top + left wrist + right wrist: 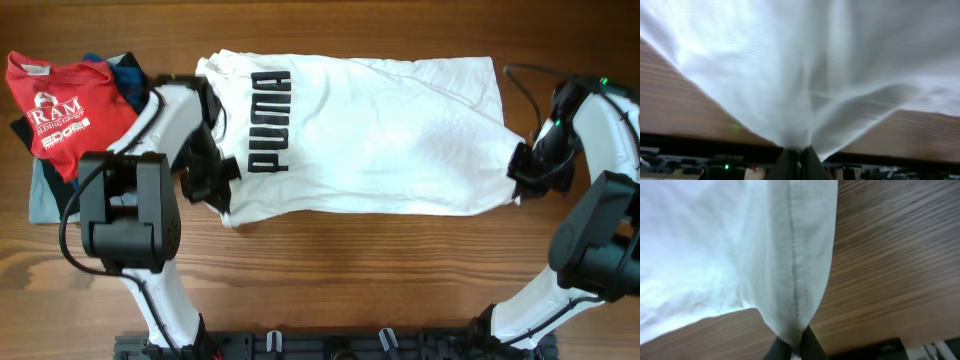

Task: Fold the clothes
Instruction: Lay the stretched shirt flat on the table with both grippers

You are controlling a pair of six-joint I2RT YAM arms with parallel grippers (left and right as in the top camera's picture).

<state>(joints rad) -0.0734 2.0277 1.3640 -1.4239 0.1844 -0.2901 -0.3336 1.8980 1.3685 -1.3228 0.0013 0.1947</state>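
Left tool is pinching the white PUMA T-shirt at its near-left edge, on the chest-lettering side, with jaws closed on cloth. In the left wrist view, white fabric is fanning out and away from between the closed jaws and draping across the wooden worktop.

Right tool is gripping the same shirt at the near-right corner, on the hem end. In the right wrist view, a stitched hem fold is running straight down into the closed jaws, with bare wood showing on both sides of it.

Shirt is lying spread out flat across the far middle of the worktop, stretched lengthwise between the two tools. Black PUMA lettering is facing up and reading sideways, close to the left tool. Some light wrinkling is showing along the near edge.

Far-left corner: red T-shirt with white lettering is sitting on top of a dark blue garment and a grey garment. Left arm is crossing between that pile and the white shirt.
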